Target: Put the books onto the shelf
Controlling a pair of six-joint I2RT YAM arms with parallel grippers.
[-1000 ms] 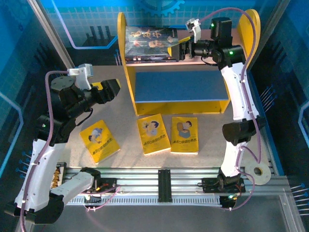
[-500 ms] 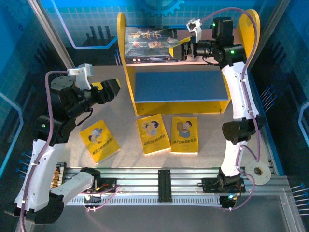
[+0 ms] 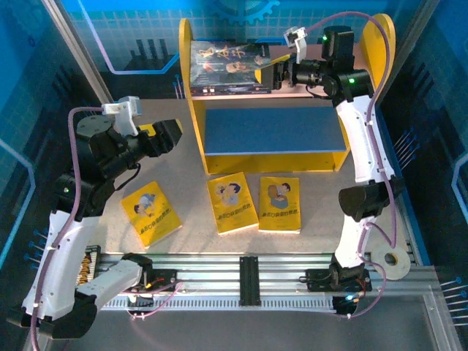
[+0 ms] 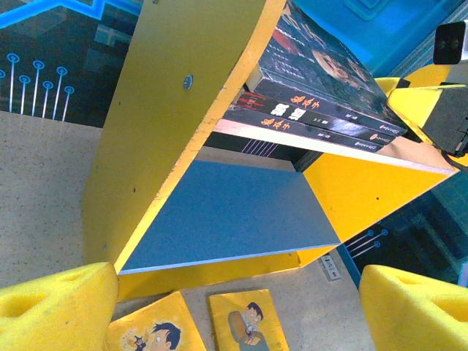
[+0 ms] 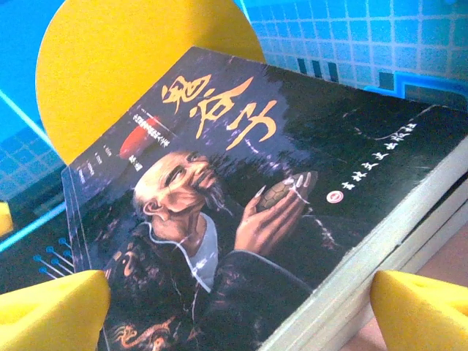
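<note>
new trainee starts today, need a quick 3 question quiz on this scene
1. True or false: the blue board of the shelf holds a book.
2. How many yellow books lie on the table?
3. Where does the dark stack rest? A) pink board B) table C) blue board

Key: 1 false; 2 three; 3 A
</note>
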